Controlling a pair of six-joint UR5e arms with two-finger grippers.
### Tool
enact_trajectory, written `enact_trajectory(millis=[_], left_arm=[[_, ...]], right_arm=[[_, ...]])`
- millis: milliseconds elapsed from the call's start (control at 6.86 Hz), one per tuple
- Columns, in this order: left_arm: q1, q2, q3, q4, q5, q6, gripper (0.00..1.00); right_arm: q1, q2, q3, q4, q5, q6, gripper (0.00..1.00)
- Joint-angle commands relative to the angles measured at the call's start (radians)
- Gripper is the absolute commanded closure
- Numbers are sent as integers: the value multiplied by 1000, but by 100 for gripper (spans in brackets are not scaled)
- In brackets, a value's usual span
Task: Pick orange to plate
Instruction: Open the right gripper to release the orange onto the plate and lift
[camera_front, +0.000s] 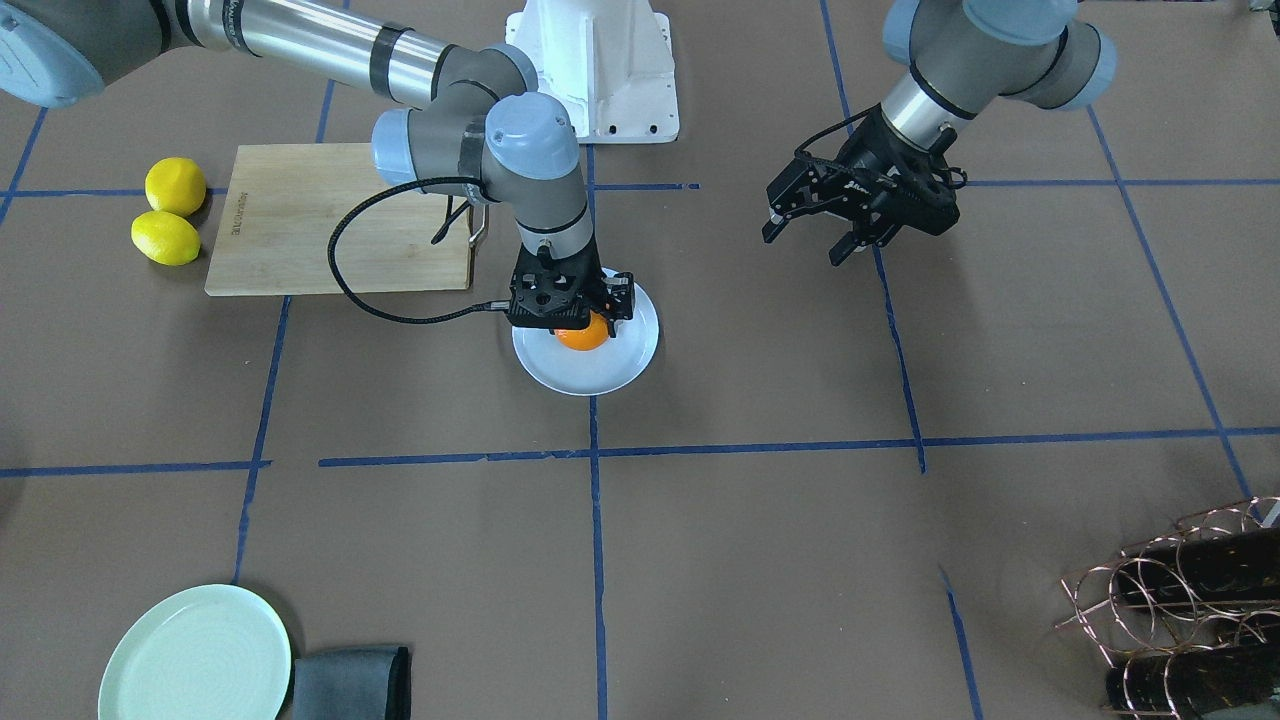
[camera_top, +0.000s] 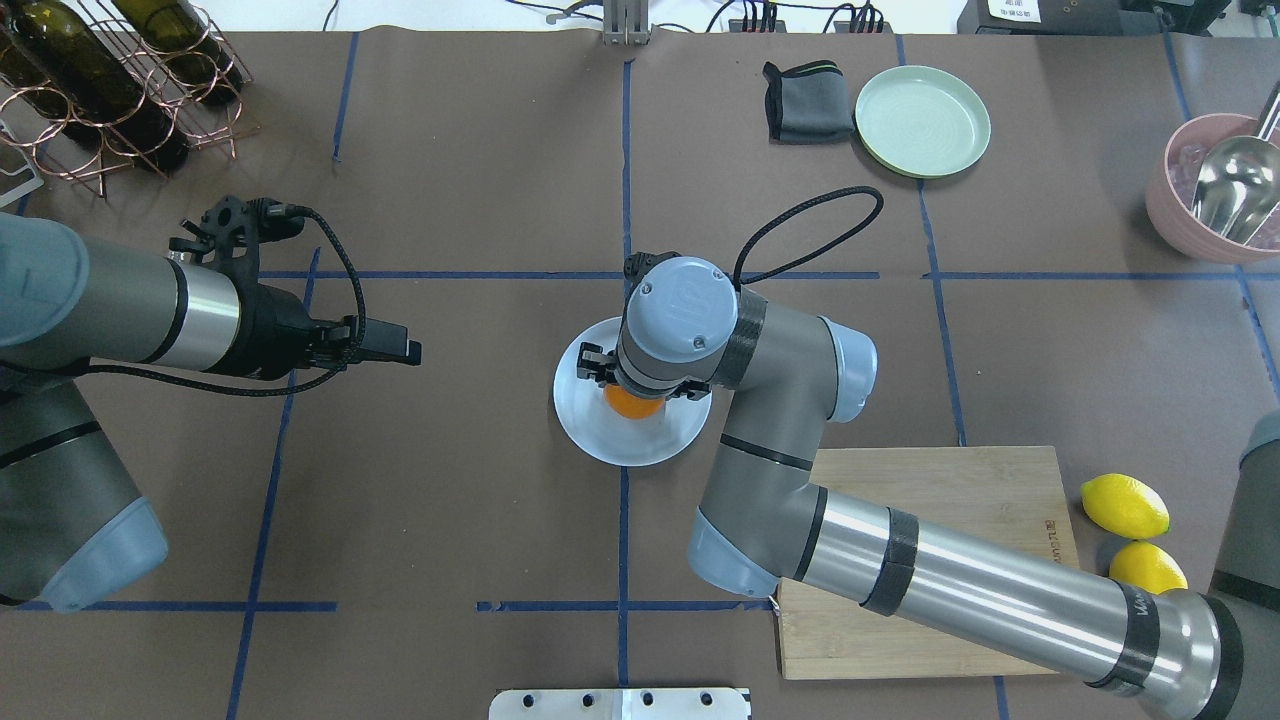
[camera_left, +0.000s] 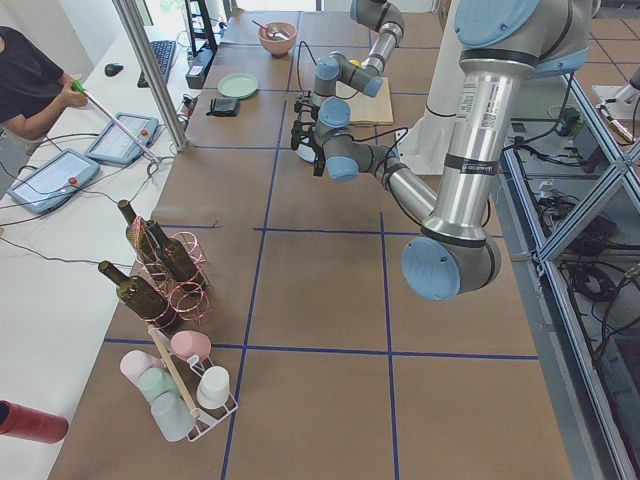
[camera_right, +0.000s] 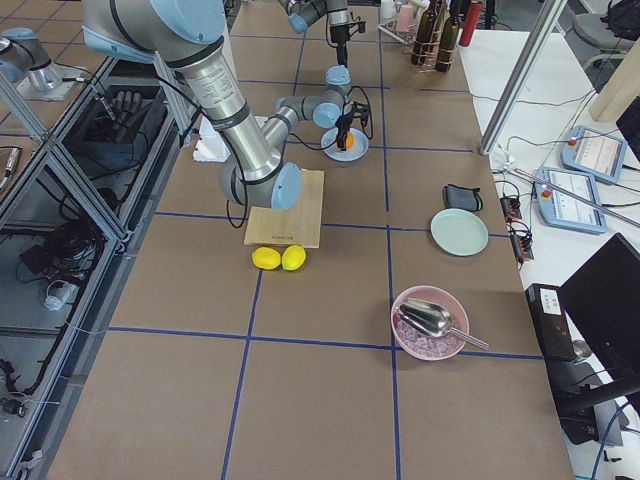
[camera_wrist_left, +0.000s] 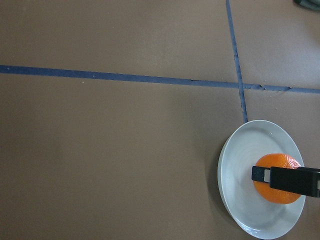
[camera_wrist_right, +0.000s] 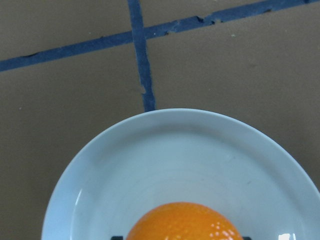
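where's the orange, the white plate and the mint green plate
orange (camera_front: 583, 337): front-facing view, the visible lower half under the gripper.
white plate (camera_front: 590, 376): front-facing view, bare surface near its rim.
mint-green plate (camera_top: 922, 121): overhead view, its bare centre.

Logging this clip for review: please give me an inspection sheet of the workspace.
Surface: brown paper-covered table with blue tape grid.
Job's things: orange over the bluish-white plate; whether it rests there is unclear.
Clutter: two lemons, cutting board, mint plate, grey cloth, bottle rack, pink bowl with scoop.
Pincers: right pincer straddles the orange, grip unclear; left pincer open, empty, apart from the plate.
Cables: black cable loops off the right wrist.
Surroundings: operator and control tablets beside the table.
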Motion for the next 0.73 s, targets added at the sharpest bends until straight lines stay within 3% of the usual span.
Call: enact_trajectory(millis=[0, 292, 438, 583], left_arm=[[3, -5, 2, 0, -1, 0, 0], [3, -3, 2, 0, -1, 3, 0], [-3, 12, 0, 2, -3, 70, 0], [-24, 65, -1, 2, -3, 203, 0]], right_arm=[[5, 3, 16, -5, 8, -1, 0], [89, -35, 123, -81, 132, -2, 0], [161, -108, 266, -153, 228, -33, 0], [270, -252, 438, -183, 352, -133, 0]])
